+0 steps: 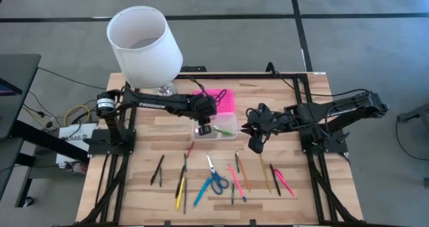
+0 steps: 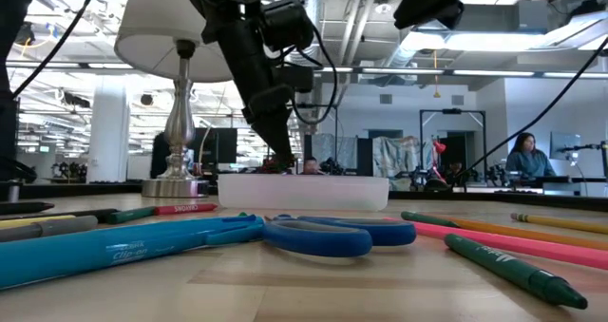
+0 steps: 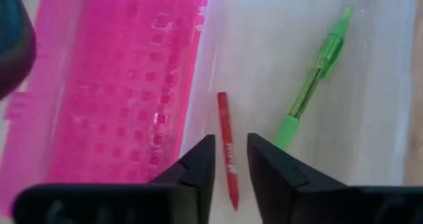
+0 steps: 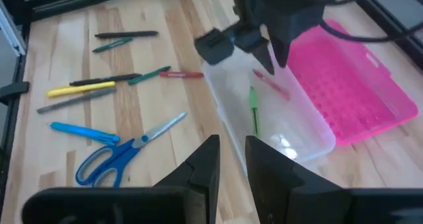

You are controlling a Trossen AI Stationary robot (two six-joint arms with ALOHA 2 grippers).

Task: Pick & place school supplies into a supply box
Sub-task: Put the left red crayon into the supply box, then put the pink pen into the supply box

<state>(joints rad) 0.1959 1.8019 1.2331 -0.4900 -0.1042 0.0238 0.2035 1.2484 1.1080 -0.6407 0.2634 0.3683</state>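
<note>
The supply box's clear tray (image 1: 218, 131) stands mid-table, its pink ribbed lid (image 1: 219, 100) laid open on the far side. A green pen (image 3: 314, 85) and a red crayon (image 3: 227, 151) lie on the tray floor. My left gripper (image 3: 231, 161) hangs open over the tray's left end, slanting down, with the crayon lying below the gap between its fingertips. My right gripper (image 4: 231, 158) hovers open, a narrow gap between its fingers and nothing in it, just right of the tray (image 4: 264, 118). More school supplies, pens, pencils and blue-handled scissors (image 1: 216, 178), lie on the near half of the table.
A white lampshade (image 1: 144, 43) on a metal lamp base (image 2: 180, 184) stands at the far left, close behind my left arm. Black frame rails (image 1: 305, 93) run along the table's sides. Loose pens (image 4: 79, 90) lie spread between the tray and the near edge.
</note>
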